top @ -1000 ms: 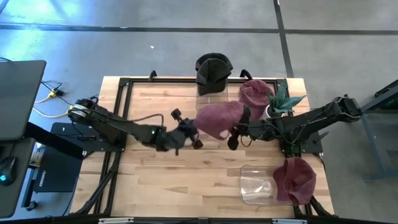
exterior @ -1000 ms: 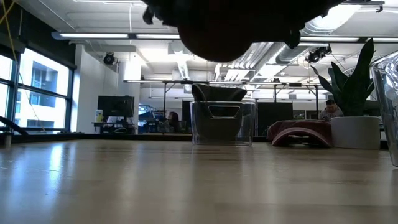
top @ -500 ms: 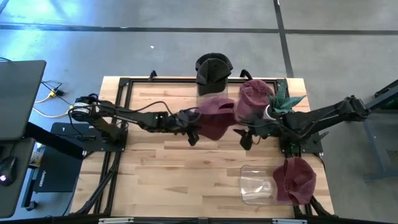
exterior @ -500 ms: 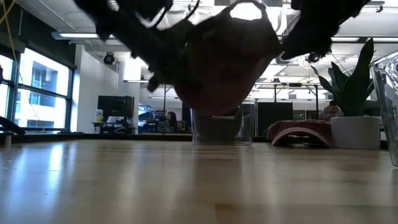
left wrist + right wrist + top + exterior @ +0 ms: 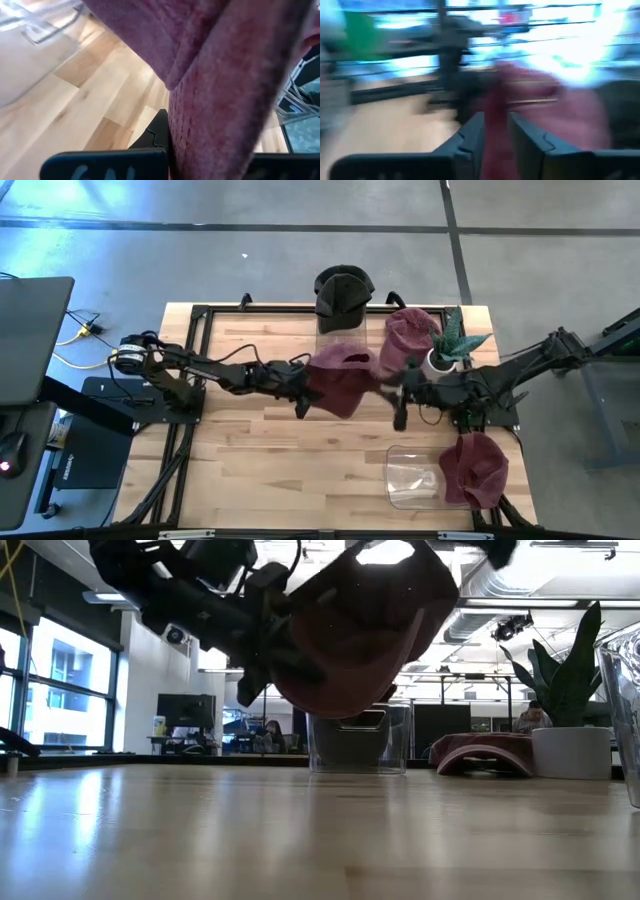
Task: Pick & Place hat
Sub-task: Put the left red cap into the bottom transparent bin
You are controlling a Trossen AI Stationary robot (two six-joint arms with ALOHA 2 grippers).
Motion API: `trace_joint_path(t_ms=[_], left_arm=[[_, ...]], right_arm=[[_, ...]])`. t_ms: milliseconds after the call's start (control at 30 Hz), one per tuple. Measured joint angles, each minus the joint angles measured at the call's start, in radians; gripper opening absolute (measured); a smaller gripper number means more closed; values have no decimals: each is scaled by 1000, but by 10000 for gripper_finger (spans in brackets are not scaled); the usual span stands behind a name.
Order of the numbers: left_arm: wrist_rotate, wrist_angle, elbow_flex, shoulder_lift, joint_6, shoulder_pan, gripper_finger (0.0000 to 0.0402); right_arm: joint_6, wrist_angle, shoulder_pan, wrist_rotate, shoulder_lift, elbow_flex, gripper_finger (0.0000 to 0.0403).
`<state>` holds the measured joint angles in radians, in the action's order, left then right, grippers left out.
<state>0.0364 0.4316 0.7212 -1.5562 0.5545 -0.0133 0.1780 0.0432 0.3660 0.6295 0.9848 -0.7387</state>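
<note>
My left gripper (image 5: 303,383) is clamped on the left edge of the maroon hat (image 5: 343,378), which hangs above the table (image 5: 260,460) at frame centre. My right gripper (image 5: 402,392) sits just right of the hat, fingers slightly parted, holding nothing.

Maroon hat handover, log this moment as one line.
left gripper: shut on maroon hat | hat: aloft mid-table | right gripper: open, beside hat

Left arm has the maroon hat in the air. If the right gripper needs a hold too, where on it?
I'd take the maroon hat at its free edge facing the right gripper, coming in sideways: the left gripper already pinches the opposite edge, and the hat hangs clear of the table.
</note>
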Motion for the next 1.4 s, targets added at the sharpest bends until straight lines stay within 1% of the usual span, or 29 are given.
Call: trace_joint_path(t_ms=[100,133,167,233,333,467,500,533,633,700,800,900,1000,1100,1167,1233,1267,1367,1400], left_arm=[[-2,5,0,0,0,18,1],[-6,4,0,0,-1,25,1],[-16,-1,0,0,-4,33,1],[-26,-10,0,0,-5,43,1],[-20,-10,0,0,-18,48,1],[-20,-27,0,0,-27,46,1],[-21,-24,0,-2,-28,46,1],[-20,-10,1,-11,-27,46,1],[-20,-4,7,-32,-27,46,1],[-20,14,23,-34,-27,47,1],[-17,20,42,-32,-12,47,1],[-52,14,45,-33,35,47,1],[-76,9,46,-34,49,47,1],[-76,22,46,-34,66,47,1],[-75,22,46,-34,84,47,1],[-66,22,46,-34,97,47,1],[-57,21,46,-34,106,47,1],[-33,23,46,-34,110,46,1],[-23,25,46,-34,112,45,1]], right_arm=[[13,-59,17,306,7,0,48],[29,-90,17,382,8,0,34],[48,-122,14,429,8,0,21],[78,-158,-5,444,8,0,6],[91,-165,-30,449,8,0,13],[88,-157,-33,505,9,0,18],[91,-157,-32,488,9,0,15],[91,-157,-37,445,9,0,12],[80,-137,-88,222,26,0,2],[82,-121,-128,105,55,0,4],[74,-79,-191,-21,124,0,5],[41,-32,-250,-165,198,2,2],[42,15,-302,-280,250,2,4],[49,28,-349,-389,294,1,2],[50,29,-372,-429,322,1,2],[50,30,-389,-430,342,0,3],[51,31,-394,-407,347,0,3],[80,29,-398,-263,343,1,3],[81,29,-395,-237,335,1,2]])
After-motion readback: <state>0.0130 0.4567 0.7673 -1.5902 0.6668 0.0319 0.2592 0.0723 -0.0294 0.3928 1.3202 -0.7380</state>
